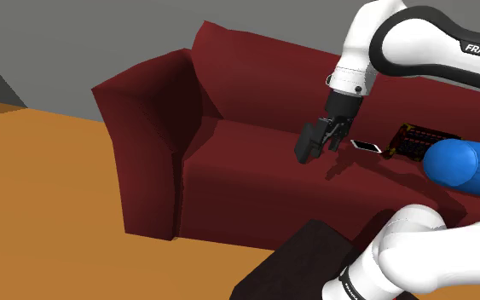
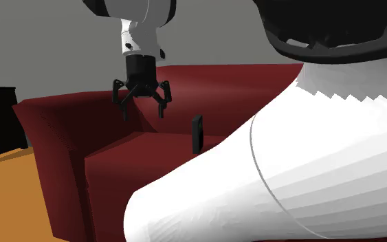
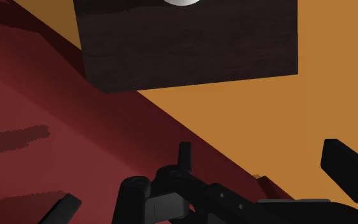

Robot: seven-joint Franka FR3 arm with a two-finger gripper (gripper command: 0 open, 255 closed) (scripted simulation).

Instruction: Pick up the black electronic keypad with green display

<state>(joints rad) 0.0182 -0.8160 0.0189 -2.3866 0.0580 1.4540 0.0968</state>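
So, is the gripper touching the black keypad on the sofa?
Apart. In the shoulder view the open gripper hangs over the red sofa seat, and the black keypad stands right beside it, with a white flat device on the other side.

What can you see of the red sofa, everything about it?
The sofa is dark red all over, with a tall backrest, a broad armrest at the shoulder view's left and a flat seat. It stands on an orange floor before a grey wall. On its seat rest a small white flat item and a black boxy item, with a blue rounded thing beside them. The open hand hangs above the seat without touching it.
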